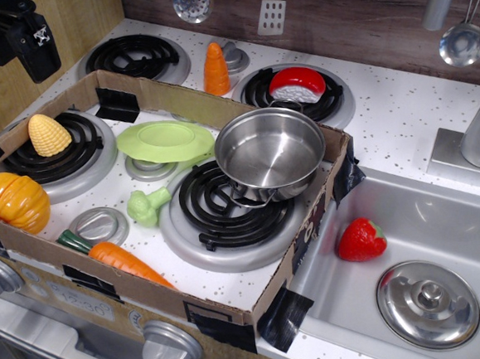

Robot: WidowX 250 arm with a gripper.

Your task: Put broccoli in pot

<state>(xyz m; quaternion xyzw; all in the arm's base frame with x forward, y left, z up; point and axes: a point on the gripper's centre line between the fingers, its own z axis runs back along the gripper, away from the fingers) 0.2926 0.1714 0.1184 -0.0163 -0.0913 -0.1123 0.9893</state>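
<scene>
The pale green broccoli (147, 206) lies on its side on the speckled stovetop (312, 249), just off the nine o'clock edge of the front coil burner (218, 214) and apart from the steel pot (269, 152), which sits at that burner's one o'clock. An orange carrot (122, 262) lies at the broccoli's six o'clock and a light-green plate (166, 141) at its twelve. The black gripper (17, 35) hangs at the upper left corner, well away; whether its claw is spread or closed cannot be told.

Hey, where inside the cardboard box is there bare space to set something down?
Free: front burner coils below the pot, and the speckled strip right of the carrot. Crowded: around the broccoli, plate and pumpkin.
</scene>
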